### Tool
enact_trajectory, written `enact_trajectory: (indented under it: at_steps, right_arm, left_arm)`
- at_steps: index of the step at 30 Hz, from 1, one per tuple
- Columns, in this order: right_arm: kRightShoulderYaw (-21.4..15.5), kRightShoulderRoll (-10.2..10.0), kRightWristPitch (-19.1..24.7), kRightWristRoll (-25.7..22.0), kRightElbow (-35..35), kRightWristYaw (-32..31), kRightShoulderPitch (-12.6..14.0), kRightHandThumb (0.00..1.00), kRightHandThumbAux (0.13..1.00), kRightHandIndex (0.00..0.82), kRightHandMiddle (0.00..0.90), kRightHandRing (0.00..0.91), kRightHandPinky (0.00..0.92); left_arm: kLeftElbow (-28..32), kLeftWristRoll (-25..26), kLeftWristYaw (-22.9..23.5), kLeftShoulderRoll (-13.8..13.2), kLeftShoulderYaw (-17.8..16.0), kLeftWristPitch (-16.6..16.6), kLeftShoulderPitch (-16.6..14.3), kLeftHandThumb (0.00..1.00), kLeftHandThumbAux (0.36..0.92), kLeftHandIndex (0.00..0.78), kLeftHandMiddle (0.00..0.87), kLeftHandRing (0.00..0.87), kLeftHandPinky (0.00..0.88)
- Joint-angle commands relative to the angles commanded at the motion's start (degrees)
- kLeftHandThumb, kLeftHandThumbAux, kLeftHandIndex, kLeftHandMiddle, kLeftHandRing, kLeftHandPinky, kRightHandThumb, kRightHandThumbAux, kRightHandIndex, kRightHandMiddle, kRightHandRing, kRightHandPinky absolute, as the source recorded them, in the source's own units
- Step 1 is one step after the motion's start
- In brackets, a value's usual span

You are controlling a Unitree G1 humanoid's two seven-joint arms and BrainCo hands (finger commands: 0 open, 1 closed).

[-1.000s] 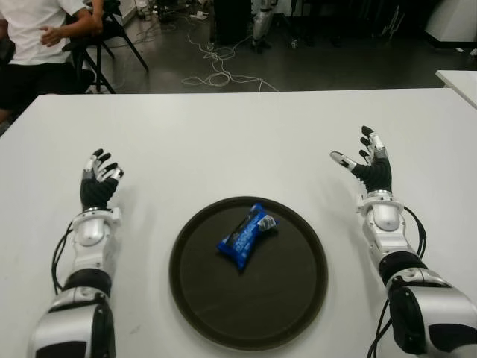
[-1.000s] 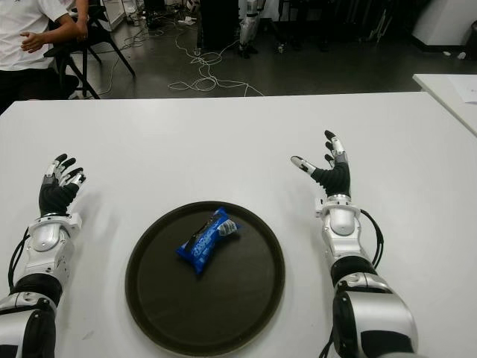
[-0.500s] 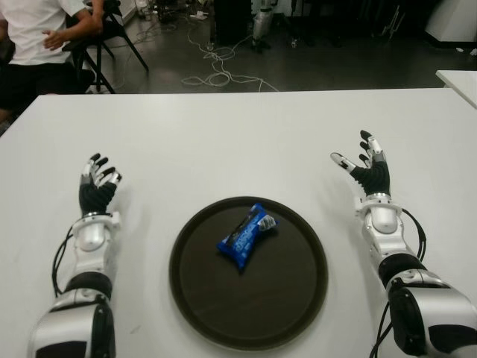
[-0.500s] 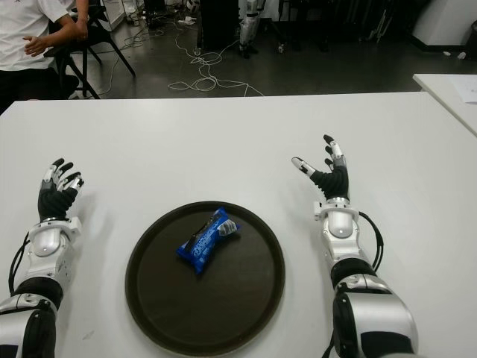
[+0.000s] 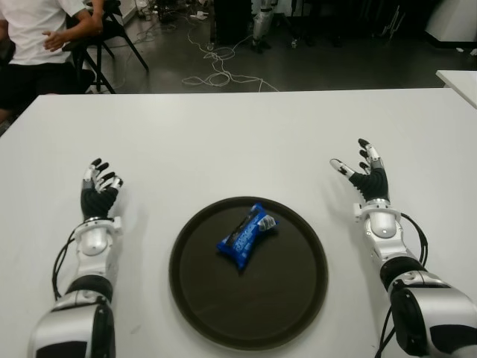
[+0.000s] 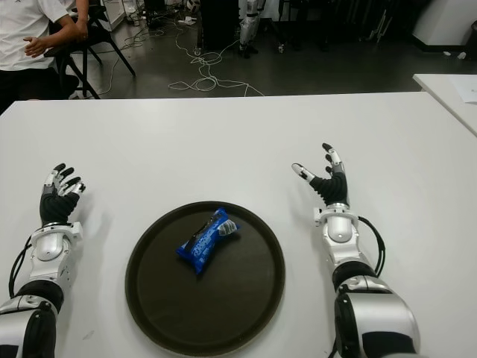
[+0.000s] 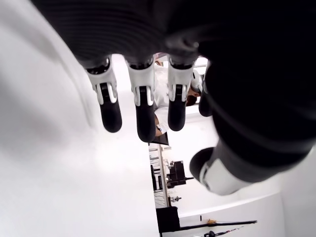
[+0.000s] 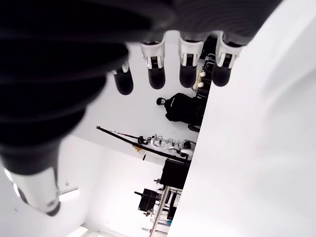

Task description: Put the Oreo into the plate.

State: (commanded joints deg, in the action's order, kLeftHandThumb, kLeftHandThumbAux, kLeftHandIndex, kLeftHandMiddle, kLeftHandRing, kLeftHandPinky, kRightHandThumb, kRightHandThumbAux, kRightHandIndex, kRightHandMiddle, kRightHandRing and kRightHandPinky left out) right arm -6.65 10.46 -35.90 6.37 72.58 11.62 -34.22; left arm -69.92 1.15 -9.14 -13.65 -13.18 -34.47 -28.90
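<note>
The Oreo (image 5: 246, 233) lies flat inside the plate (image 5: 298, 298), so I judge the job done, my left hand (image 5: 98, 192) and right hand (image 5: 365, 175) flanking it over the counter (image 5: 223, 142), fingers (image 7: 139, 103) released and empty.

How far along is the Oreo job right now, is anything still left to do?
Done, by the look of it: the blue Oreo packet lies inside the dark round plate on the white table. Nothing is in hand: the left hand shows left of the plate and the right hand right of it, both with fingers open and empty. Nothing visible remains.
</note>
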Motion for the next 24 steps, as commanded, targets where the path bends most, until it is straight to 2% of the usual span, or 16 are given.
enact_trajectory:
  at_steps: [18,24]
  right_arm:
    - [0.7,0.5,1.4,0.8,0.8,1.2,-0.4,0.076,0.590,0.021,0.032,0.000,0.000]
    - [0.2,0.5,1.5,0.1,1.1,0.4,-0.6,0.106,0.595,0.022,0.034,0.000,0.006]
  left_arm:
    - [-0.7,-0.6,-0.6,0.0,0.2,0.9,-0.4,0.133,0.751,0.120,0.171,0.186,0.205]
    - [-1.1,-0.7,-1.1,0.1,0.2,1.1,-0.6,0.141,0.742,0.120,0.176,0.191,0.218]
